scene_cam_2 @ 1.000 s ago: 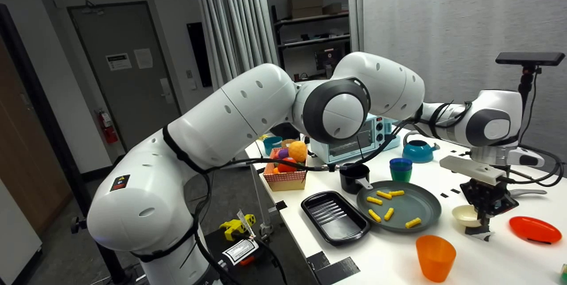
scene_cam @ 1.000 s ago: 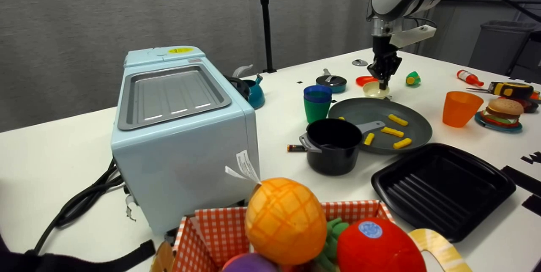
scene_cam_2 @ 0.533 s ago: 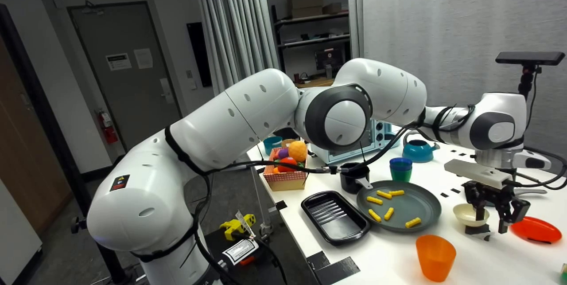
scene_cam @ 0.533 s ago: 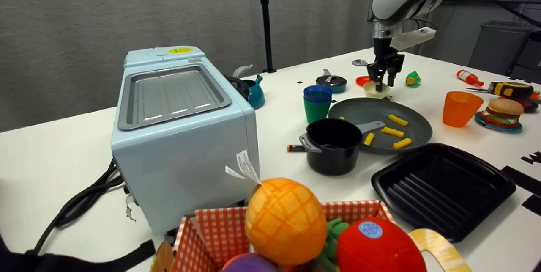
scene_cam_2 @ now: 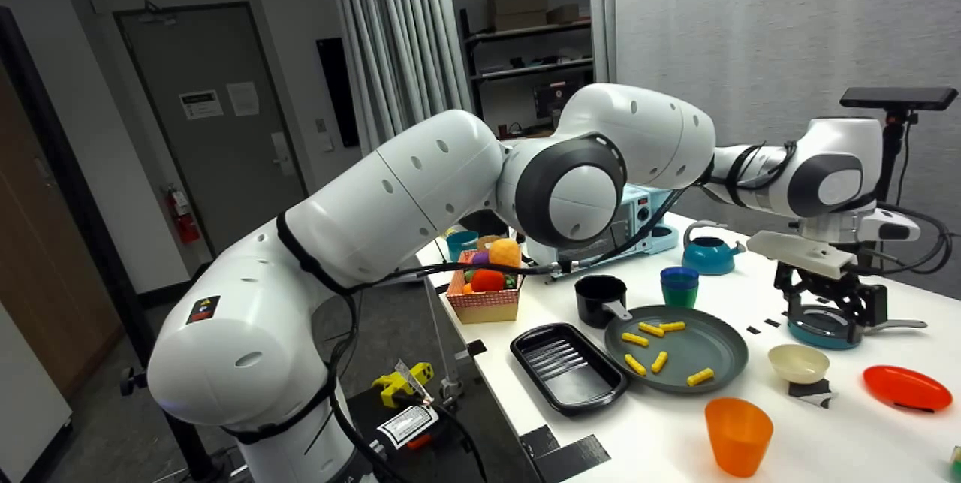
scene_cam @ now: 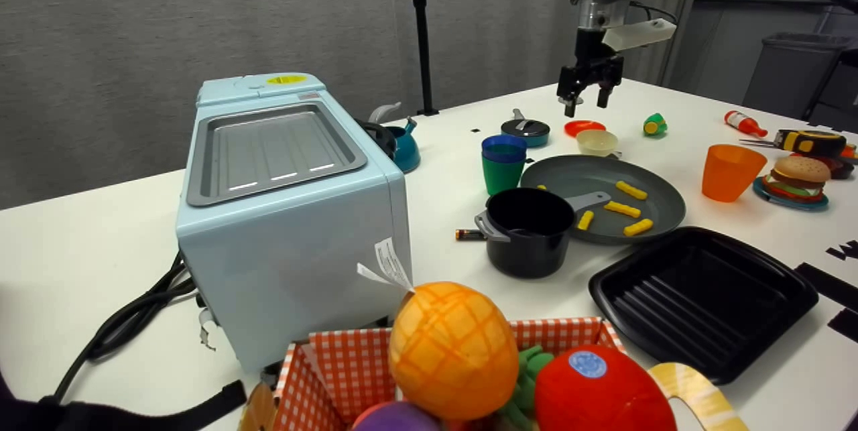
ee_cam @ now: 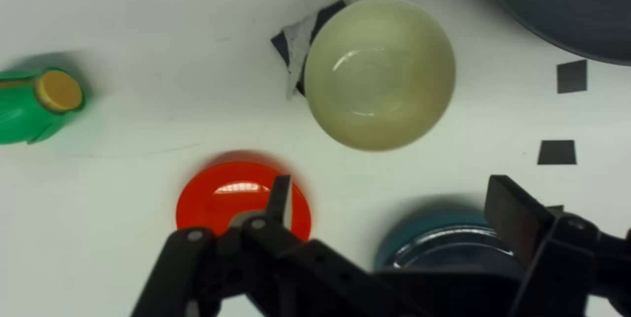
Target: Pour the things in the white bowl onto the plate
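Across the worktop point(scene_cam_2: 848, 438) the job looks all but done, I'd say: pouring and setting-down both seem finished, so the next move should ask only that the arm point(scene_cam_2: 439, 190) draw back without catching anything on the way. Its end effector point(scene_cam: 586, 104) hangs in the air well above the surface, jaws spread wide with nothing between them.

The checked box point(scene_cam_2: 484, 312), close by the worktop's edge on the side of the arm's base, carries toy produce point(scene_cam: 453, 350), with orange, red and purple pieces showing. Farther in from that edge the plate point(scene_cam_2: 709, 346) lies flat. Between it and the same edge sits the black ridged tray point(scene_cam_2: 567, 374). The black pot point(scene_cam: 529, 250) stands just beside the plate, its handle point(scene_cam: 588, 200) pointing that way; whether the handle reaches over the rim I can't tell. Past the plate, toward the edge along the curtain point(scene_cam_2: 751, 40), the white bowl point(ee_cam: 379, 75) stands upright, apart from the plate, and I see nothing inside it. Smallest are the yellow sticks point(scene_cam_2: 660, 362): I count six, scattered on the plate, inside its rim.
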{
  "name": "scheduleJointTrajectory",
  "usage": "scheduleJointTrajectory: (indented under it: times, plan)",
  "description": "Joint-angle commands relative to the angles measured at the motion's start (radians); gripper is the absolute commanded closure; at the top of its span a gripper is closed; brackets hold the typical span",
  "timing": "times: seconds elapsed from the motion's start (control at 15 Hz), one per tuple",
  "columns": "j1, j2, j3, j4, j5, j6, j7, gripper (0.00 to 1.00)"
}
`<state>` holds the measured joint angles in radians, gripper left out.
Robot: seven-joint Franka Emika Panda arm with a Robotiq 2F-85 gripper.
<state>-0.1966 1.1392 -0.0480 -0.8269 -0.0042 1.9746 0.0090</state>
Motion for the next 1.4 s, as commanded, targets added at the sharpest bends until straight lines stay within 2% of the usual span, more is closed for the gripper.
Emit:
scheduleJointTrajectory:
  times: [0.0,0.33,0.73,1.0,1.07,1.33]
  plan:
    - [-0.012,-0.063,0.062,0.003,0.048,0.009,-0.050,0.00]
    - [-0.019,-0.163,0.149,-0.053,0.070,0.007,-0.149,0.00]
    - [-0.046,-0.302,0.236,-0.207,0.096,-0.020,-0.300,0.00]
    - [-0.075,-0.412,0.242,-0.368,0.083,-0.030,-0.348,0.00]
    - [-0.059,-0.443,0.199,-0.409,0.115,-0.029,-0.373,0.00]
    - [-0.077,-0.564,0.165,-0.592,0.132,-0.008,-0.432,0.00]
